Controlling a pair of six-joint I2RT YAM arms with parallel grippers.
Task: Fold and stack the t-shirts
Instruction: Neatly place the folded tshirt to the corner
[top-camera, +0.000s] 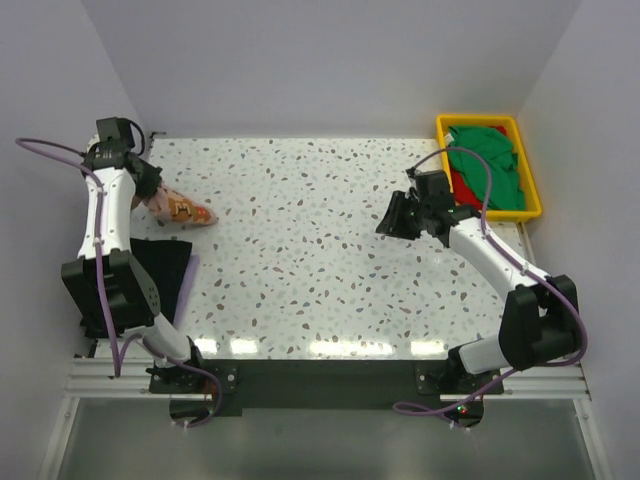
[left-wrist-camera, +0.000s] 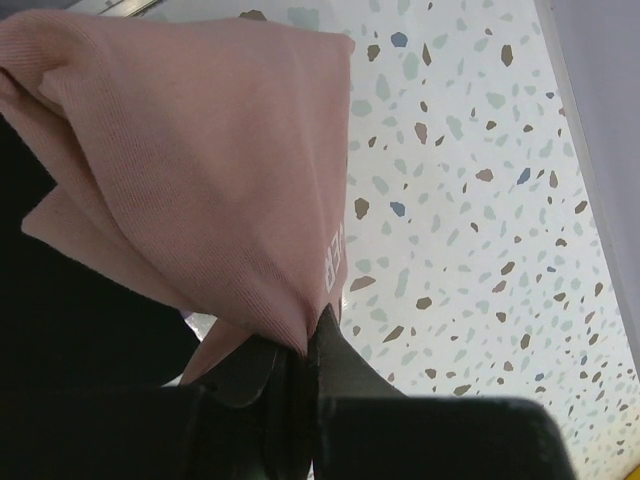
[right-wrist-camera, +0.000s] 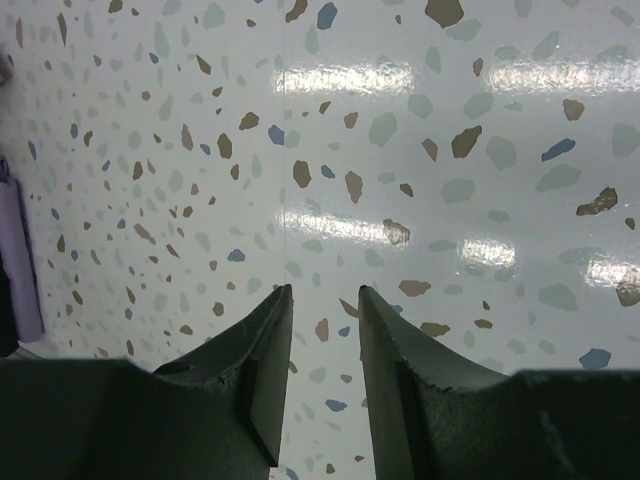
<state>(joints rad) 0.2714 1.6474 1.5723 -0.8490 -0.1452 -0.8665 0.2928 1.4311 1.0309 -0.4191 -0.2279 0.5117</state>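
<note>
Two claws: left claw (left-wrist-camera: 305, 345) clamped on pink shirt (left-wrist-camera: 200, 150) by counter's (top-camera: 300, 250) far-left corner; right claw (right-wrist-camera: 325, 300) apart, hovering above counter near right edge.

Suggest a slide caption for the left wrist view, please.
Left pincer shut on a fold of the pink t-shirt, speckled table beyond.

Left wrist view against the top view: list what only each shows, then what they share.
Only the left wrist: the left fingers pinched shut on a fold of the pink t-shirt, and white lettering on the cloth. Only the top: the yellow tray holding the green t-shirt and red t-shirt, the black t-shirt at the left edge, the right fingers. Both: the pink t-shirt and the speckled table.
</note>
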